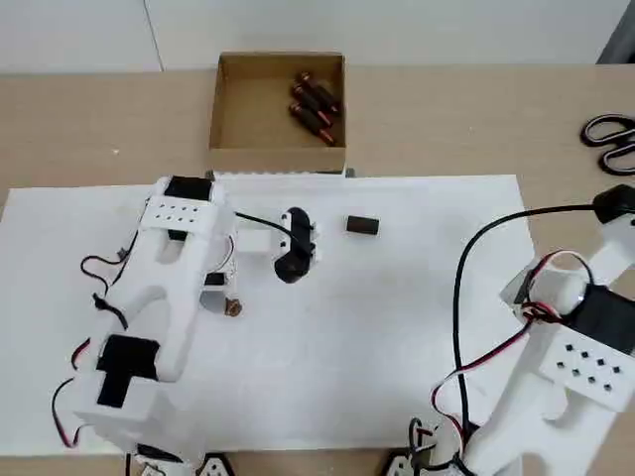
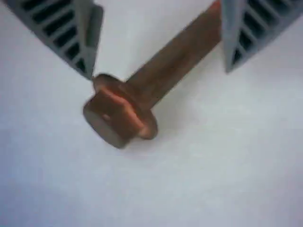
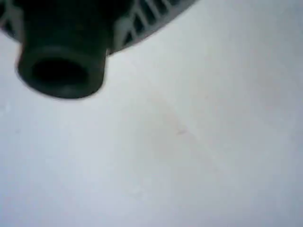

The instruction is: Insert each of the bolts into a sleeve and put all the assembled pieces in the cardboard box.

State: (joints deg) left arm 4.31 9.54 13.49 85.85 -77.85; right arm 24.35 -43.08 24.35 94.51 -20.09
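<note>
Up close, my left claw stands apart around the bolt, and my right claw clamps a sleeve. From overhead, the cardboard box sits at 12 o'clock on the worktop.

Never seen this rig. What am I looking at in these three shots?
Two small white robots stand at a table: left arm, right arm. The wide shot looks down from a fixed camera; the other two come from cameras on each arm's wrist. A white sheet lies on the table, with a cardboard box beyond it holding assembled pieces. One loose sleeve lies on the sheet. The left gripper is open around a copper-coloured bolt lying flat. The right gripper holds a second sleeve above the sheet.
</note>
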